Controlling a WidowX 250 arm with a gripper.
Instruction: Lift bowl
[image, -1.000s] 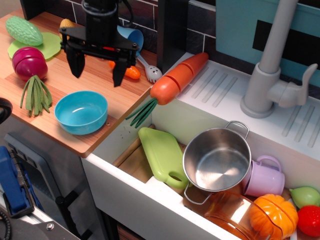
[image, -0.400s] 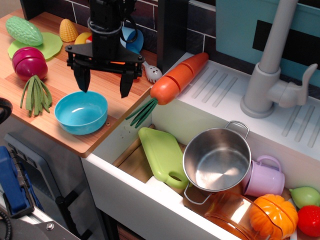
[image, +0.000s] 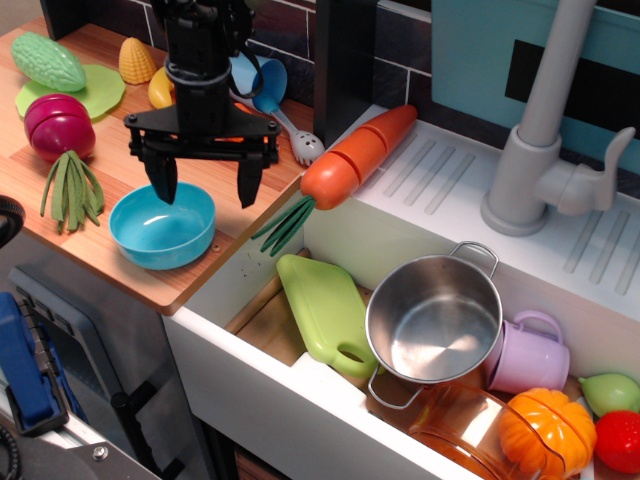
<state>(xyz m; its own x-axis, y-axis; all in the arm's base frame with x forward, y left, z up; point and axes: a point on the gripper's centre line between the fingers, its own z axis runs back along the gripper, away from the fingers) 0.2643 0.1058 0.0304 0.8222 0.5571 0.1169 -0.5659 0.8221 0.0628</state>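
arm: black, a blocky column with dark cables looped beside its upper part
gripper (image: 203, 185): matte black, a wide horizontal crossbar with two fingers hanging from its ends
fingers (image: 166, 178): short, tapering to blunt tips
markings: none visible
finish: dull plastic or metal, cannot tell which

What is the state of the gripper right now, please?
Gripper: open and holding nothing, with its fingers spread wide above the bowl.

Bright, even light; glare on the steel pot (image: 433, 318); edges perhaps slightly soft.
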